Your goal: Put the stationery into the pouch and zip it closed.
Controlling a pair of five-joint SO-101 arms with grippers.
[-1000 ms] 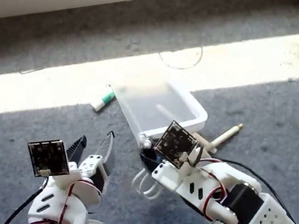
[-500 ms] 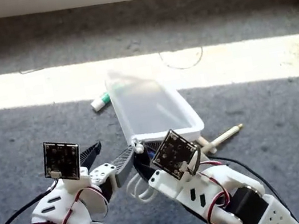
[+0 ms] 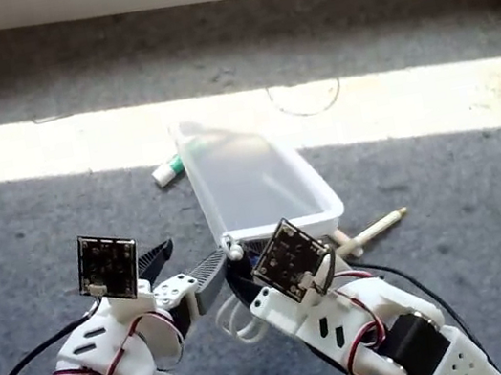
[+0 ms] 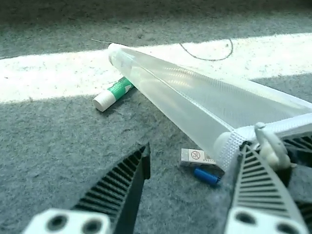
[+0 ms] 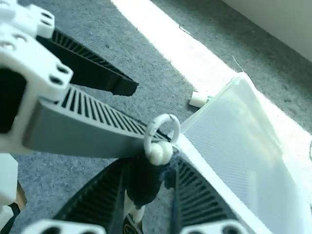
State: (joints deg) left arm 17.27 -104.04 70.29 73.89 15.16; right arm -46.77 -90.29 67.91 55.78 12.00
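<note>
The translucent pouch (image 3: 254, 182) lies tilted, its near end raised between the two arms. My right gripper (image 3: 240, 267) is shut on that near end, the pouch (image 5: 243, 141) stretching away from its fingers (image 5: 195, 202). The white zipper pull (image 5: 162, 141) sits at that corner. My left gripper (image 4: 195, 146) is open, one finger (image 4: 258, 185) right beside the zipper pull (image 4: 270, 144), the other finger (image 4: 124, 183) over bare carpet. A green-and-white glue stick (image 3: 170, 170) lies by the pouch's far left corner. A cream pen (image 3: 374, 229) lies right of the pouch.
Grey carpet with a bright sunlit band (image 3: 49, 145) across the back. A small blue item (image 4: 204, 176) and a white labelled piece (image 4: 195, 156) lie under the pouch's near end. A thin wire loop (image 3: 305, 100) lies behind the pouch.
My left gripper has moved right, up to the pouch's near corner and zipper pull. The pouch's far end has swung left and its near end shifted slightly left with the right gripper.
</note>
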